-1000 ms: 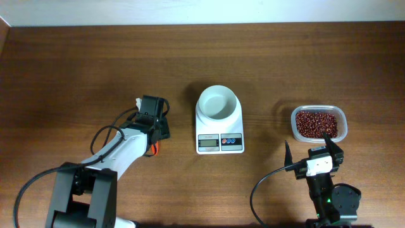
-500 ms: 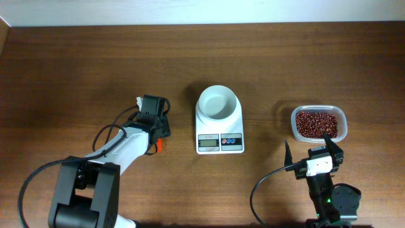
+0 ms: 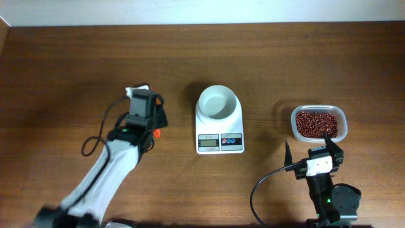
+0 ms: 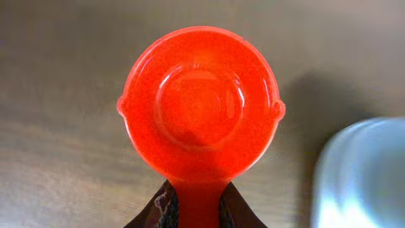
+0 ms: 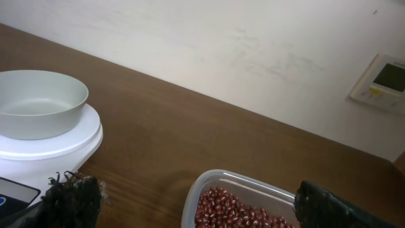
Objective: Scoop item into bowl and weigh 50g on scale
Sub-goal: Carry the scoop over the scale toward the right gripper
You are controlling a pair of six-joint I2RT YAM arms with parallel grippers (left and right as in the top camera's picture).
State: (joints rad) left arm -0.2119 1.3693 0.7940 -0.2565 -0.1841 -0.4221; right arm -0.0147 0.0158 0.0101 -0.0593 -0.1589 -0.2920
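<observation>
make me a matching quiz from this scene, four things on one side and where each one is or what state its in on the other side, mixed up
Things:
1. bowl
2. beans
3. scoop
4. right gripper

Places or states:
A. open, holding nothing
B. empty, sitting on the scale
C. empty, handle clamped in the left gripper
D. inside the clear tub

Pairs: 1-B, 2-D, 3-C, 4-A
</observation>
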